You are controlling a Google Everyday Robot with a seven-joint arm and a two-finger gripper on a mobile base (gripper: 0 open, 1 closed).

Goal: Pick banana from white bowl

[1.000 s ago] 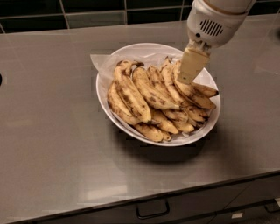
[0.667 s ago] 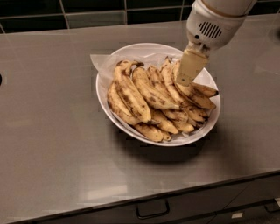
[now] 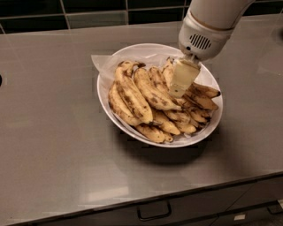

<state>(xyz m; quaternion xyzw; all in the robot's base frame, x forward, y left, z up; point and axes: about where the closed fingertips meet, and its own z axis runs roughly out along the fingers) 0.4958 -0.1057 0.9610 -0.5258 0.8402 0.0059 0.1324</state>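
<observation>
Banana (image 3: 152, 90): a long, speckled yellow fruit lying near the middle of the pile in the white bowl (image 3: 101, 95). It runs from about 11 o'clock of the bowl toward the centre. Its lower end lies right at the tip of the gripper (image 3: 177, 92).

Gripper: a cream-coloured tool hanging below a white, vented wrist housing (image 3: 201, 37). It comes into view from 1 o'clock. It stands nearly upright, a little tilted, over the bowl's 1 o'clock sector. Its tip is down among the fruit and appears to touch the banana and its neighbours. Whether it is spread, closed or gripping anything cannot be told from this view. No fruit is seen lifted clear of the pile.

Pile: many overripe bananas fan across the bowl. The largest lie toward 9 o'clock, and the shorter, darker-tipped ones toward 3 and 5 o'clock. All of them rest inside the rim.

Paper (image 3: 104, 64): a crinkled white liner that shows past the fruit from 10 to 12 o'clock and overhangs the rim at 10 o'clock.

Setting: the bowl sits on a grey counter (image 3: 48, 132). Dark wall tiles (image 3: 88, 9) run along 12 o'clock. A drawer handle (image 3: 154, 212) shows below the counter edge at 6 o'clock.
</observation>
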